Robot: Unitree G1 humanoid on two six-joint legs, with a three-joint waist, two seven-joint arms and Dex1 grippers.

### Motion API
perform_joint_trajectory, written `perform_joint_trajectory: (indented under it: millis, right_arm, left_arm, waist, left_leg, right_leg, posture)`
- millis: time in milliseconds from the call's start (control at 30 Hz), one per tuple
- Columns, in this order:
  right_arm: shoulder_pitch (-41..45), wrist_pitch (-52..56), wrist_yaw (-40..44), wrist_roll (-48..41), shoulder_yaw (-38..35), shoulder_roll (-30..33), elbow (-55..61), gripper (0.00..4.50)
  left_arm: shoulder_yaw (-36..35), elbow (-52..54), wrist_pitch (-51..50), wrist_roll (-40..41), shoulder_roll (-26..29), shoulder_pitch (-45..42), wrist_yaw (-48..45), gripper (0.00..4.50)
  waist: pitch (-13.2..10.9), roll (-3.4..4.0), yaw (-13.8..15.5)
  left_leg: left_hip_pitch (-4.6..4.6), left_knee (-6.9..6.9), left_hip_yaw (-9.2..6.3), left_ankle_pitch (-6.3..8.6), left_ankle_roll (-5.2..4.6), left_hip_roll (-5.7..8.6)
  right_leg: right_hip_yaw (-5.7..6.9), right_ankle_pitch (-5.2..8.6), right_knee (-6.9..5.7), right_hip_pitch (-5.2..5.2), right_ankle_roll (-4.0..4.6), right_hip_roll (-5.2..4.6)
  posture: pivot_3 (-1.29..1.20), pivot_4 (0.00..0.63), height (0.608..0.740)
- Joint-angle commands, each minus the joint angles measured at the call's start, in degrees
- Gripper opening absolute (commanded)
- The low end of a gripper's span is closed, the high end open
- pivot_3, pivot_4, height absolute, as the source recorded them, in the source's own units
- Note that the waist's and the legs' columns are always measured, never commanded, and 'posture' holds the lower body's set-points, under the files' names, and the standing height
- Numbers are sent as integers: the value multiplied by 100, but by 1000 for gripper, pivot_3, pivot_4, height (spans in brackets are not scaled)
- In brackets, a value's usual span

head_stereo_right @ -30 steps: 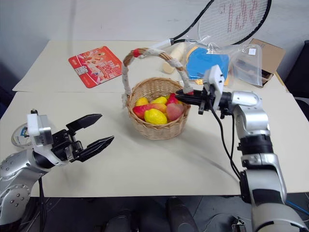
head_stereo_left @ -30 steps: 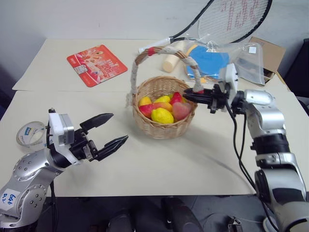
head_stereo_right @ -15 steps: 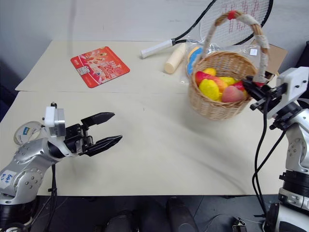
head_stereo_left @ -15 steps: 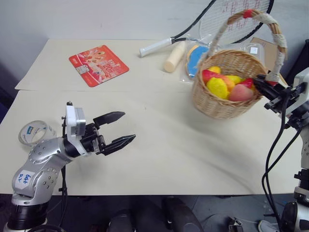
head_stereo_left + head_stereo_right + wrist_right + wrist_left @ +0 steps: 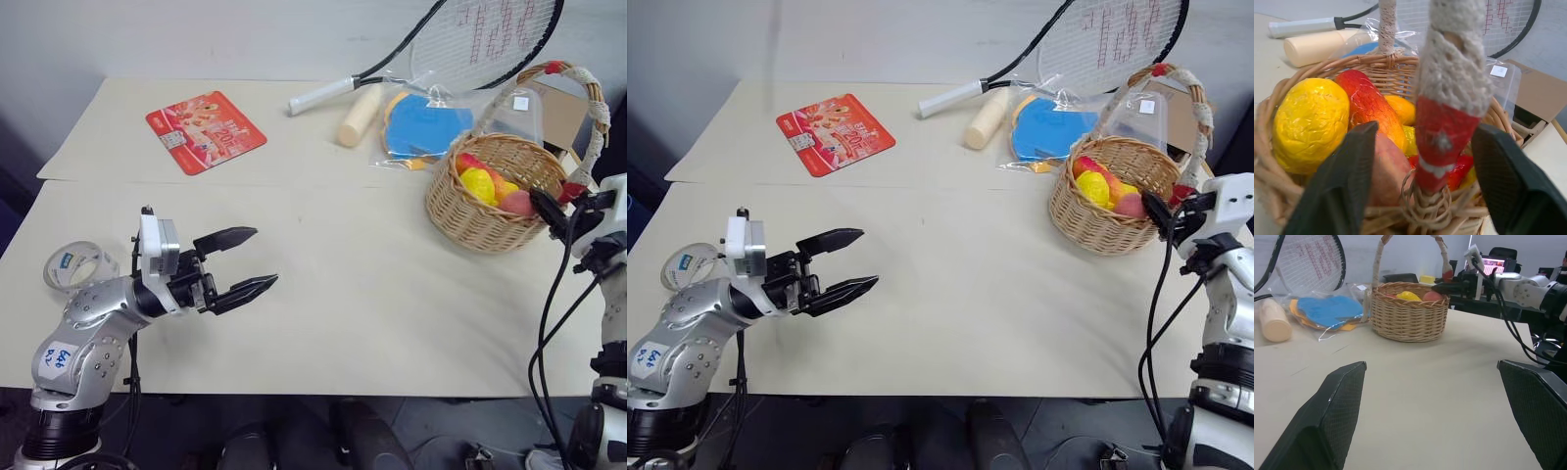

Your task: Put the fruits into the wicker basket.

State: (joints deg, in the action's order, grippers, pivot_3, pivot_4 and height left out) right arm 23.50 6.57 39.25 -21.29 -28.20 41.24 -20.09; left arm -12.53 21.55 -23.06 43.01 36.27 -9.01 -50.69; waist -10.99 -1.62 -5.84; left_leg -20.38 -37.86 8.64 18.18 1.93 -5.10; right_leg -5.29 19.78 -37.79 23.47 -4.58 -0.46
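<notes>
With the fruits (image 5: 1312,122) already piled inside the wicker basket (image 5: 485,211), which sits at the far right of the counter (image 5: 372,294), the loading step looks finished and the release is in hand. Right gripper (image 5: 1420,147): fingers spread either side of the taped handle base, not clamping. Left gripper (image 5: 240,262): released, empty, near left; next, the right arm likely needs only to draw clear without snagging the handle.

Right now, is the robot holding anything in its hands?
No. The left hand is open over bare table. The right hand is open too, its fingers either side of the wicker basket's handle base without squeezing it.
</notes>
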Motion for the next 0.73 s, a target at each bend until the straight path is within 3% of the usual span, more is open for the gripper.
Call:
perform_joint_trajectory:
  millis: [33, 67, 200, 433, 600, 733]
  right_arm:
    - [-402, 88, 357, -450, -515, 347, 643, 4212]
    - [-600, 173, 494, -474, -553, 468, 705, 4453]
    - [-1223, -491, 1583, -803, -772, 610, 900, 4453]
    - [-1977, -2137, 3507, -160, 794, 596, 1256, 4453]
    - [-1145, -2548, 3575, 77, 1850, -200, 812, 4453]
    - [-535, -2917, 3578, 285, 2357, -676, 282, 4453]
  left_arm:
    - [-153, 113, 128, -90, 95, 78, -36, 4500]
    - [-167, 107, 178, -168, 149, 135, -91, 4500]
    - [-268, 42, 483, -619, 404, 489, -252, 4500]
    - [-195, -219, 1647, -1704, 482, 1507, -439, 4500]
    - [-125, -154, 2078, -2389, 212, 1803, 106, 4500]
    - [-173, -29, 2241, -2476, 56, 1966, 330, 4500]
  waist:
    - [0, 0, 16]
    - [0, 0, 23]
    - [0, 0, 35]
    - [0, 0, -54]
    - [0, -2, -45]
    - [0, -2, -43]
  left_leg:
    - [0, 0, 2, 0, 0, 0]
    - [0, 0, 2, 0, 0, 1]
    - [5, 1, 1, 1, 0, 14]
    - [23, 16, 6, 2, -2, -3]
    - [24, 7, 4, 2, -9, -9]
    - [23, 4, 4, 4, -13, -9]
  right_leg:
    - [-1, -1, 0, 0, -1, 0]
    - [-1, -1, 0, 0, -2, 0]
    - [0, -1, 6, -7, -2, 5]
    - [-5, -1, 9, -21, -2, 4]
    - [-2, -3, 13, -28, -4, 0]
    - [1, -4, 12, -28, -5, -5]
  posture:
    - [0, 150, 740]
    - [0, 150, 740]
    - [0, 150, 740]
    - [0, 150, 740]
    - [0, 150, 740]
    - [0, 150, 740]
